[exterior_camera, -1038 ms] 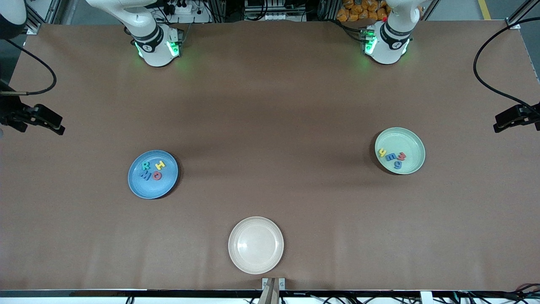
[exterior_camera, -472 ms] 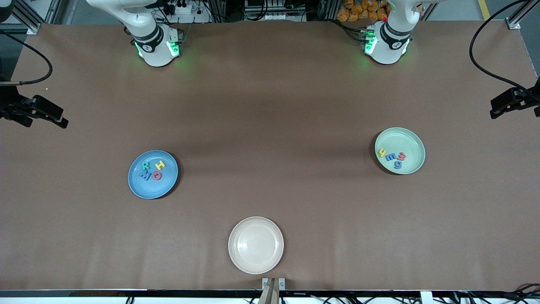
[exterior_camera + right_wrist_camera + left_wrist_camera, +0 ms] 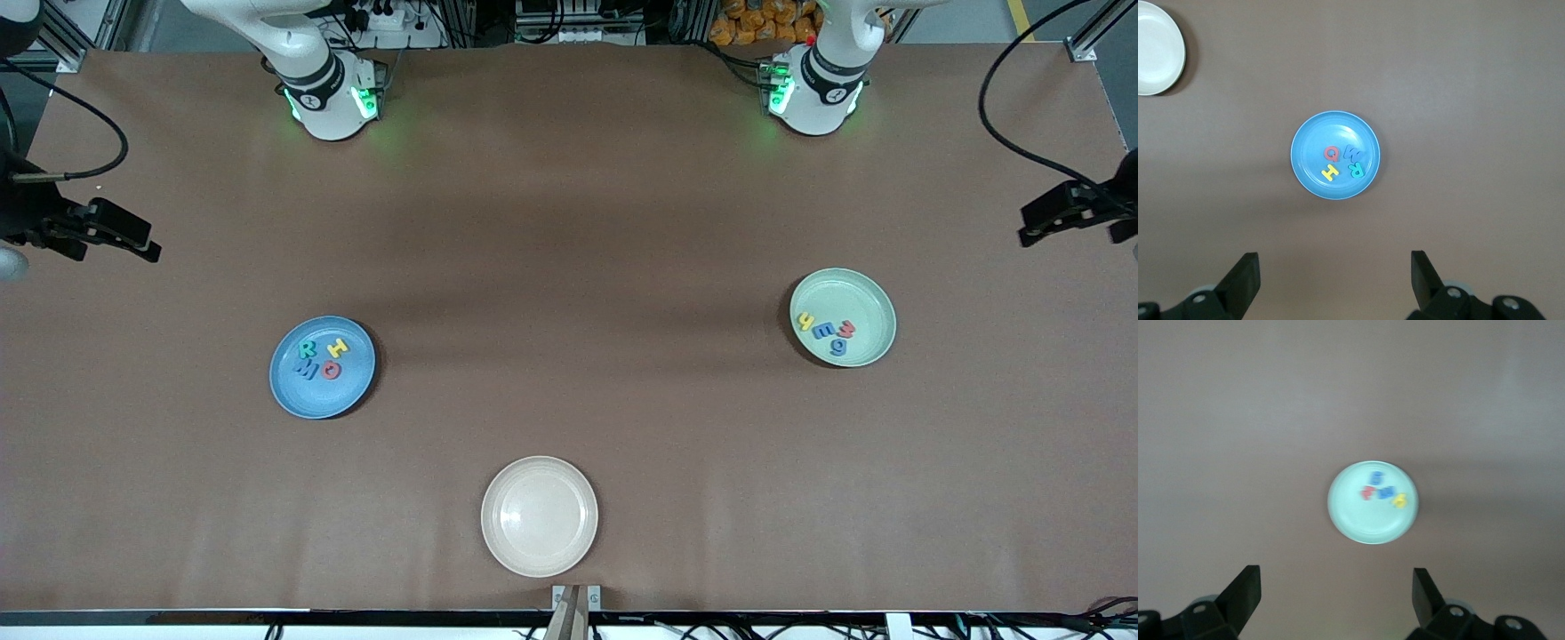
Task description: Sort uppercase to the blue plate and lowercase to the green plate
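At the right arm's end of the table, the right gripper (image 3: 133, 244) hangs high over bare tabletop, well apart from everything, its fingers (image 3: 1245, 277) spread wide with nothing between them. Next along sits the blue plate (image 3: 293, 396), and all four of the uppercase (image 3: 320, 359) letters lie in it: the teal R (image 3: 308, 349), yellow H (image 3: 338, 348), blue W (image 3: 306, 369) and red Q (image 3: 332, 370), bunched together toward the robots' edge of the plate. Nearest the front camera, about midway along, the beige plate (image 3: 539, 551) holds nothing. Toward the left arm's end, the green plate (image 3: 867, 302) carries the lowercase (image 3: 827, 330) four: yellow y (image 3: 806, 321), a blue piece (image 3: 824, 331), red w (image 3: 847, 329) and blue g (image 3: 837, 347). The left gripper (image 3: 1045, 222) hovers over bare table near that end, likewise spread apart and carrying nothing. I see no stray letters on the tabletop, so the sorting looks complete, with both arms still moving.
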